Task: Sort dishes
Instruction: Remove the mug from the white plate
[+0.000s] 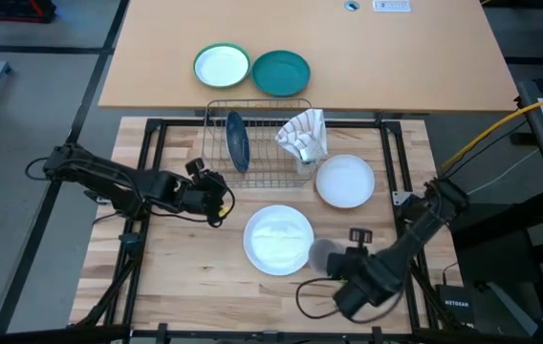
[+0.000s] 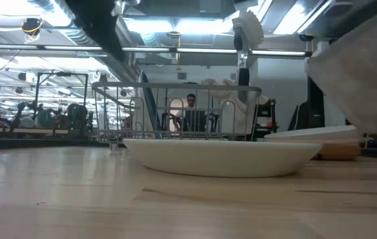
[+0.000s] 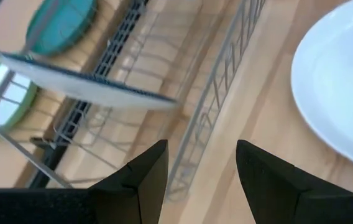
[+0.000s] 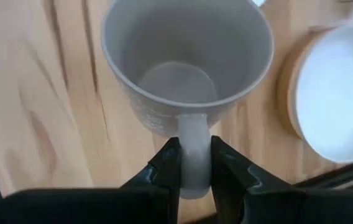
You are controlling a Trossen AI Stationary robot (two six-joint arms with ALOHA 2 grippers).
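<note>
The right gripper (image 4: 194, 167) pinches the handle of the grey mug (image 4: 186, 68), round-mouthed and empty, held just beside the white plate (image 1: 278, 239). The left gripper (image 3: 201, 180) hangs open by the rack (image 1: 257, 143).

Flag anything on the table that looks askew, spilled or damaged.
Nothing spilled or broken. The one oddity is a crumpled white cloth slumped in the wire rack beside the upright blue plate. The right gripper holds the grey mug by its handle.

Wooden table (image 1: 185, 277), wire rack (image 1: 262, 143), two white plates (image 1: 278, 239), mug (image 1: 323, 254)
</note>
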